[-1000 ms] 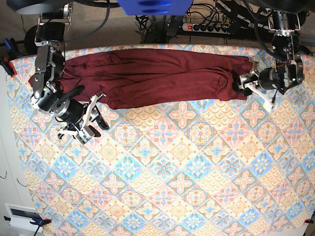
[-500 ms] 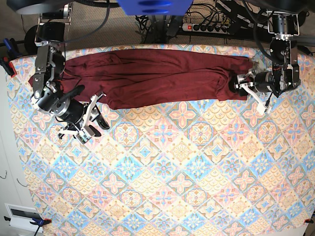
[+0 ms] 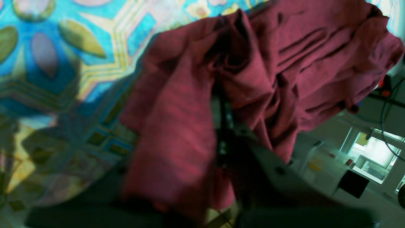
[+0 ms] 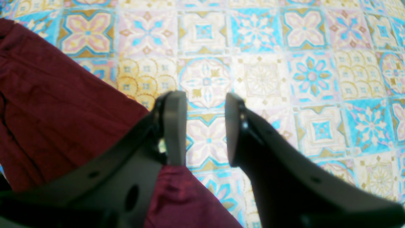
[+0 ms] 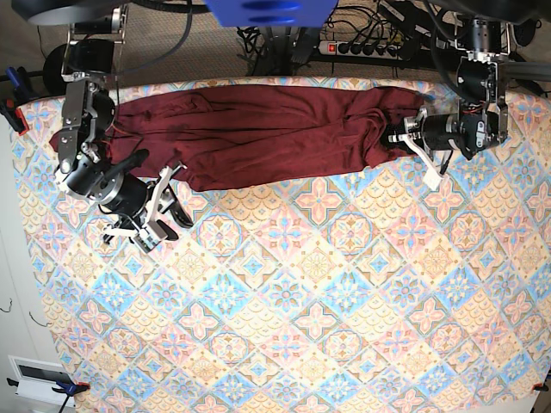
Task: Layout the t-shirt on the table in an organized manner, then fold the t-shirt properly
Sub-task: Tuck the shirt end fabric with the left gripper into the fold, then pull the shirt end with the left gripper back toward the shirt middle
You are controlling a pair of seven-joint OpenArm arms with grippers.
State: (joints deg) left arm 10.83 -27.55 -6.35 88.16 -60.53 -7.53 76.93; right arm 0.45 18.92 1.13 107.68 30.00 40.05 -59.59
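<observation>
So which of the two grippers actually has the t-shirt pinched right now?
The left gripper, shut on the bunched end of the t-shirt. The right gripper stands open over the bare table, holding nothing.

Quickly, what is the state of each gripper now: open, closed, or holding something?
Left gripper: closed on the end of the t-shirt, fabric bunched around it.
Right gripper: open, holding nothing, above the table beside the shirt.

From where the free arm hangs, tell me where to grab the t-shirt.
Take the t-shirt at its loose lower corner, coming in low from the bare table. The open right gripper hangs just beside it, and that edge lies exposed.
</observation>
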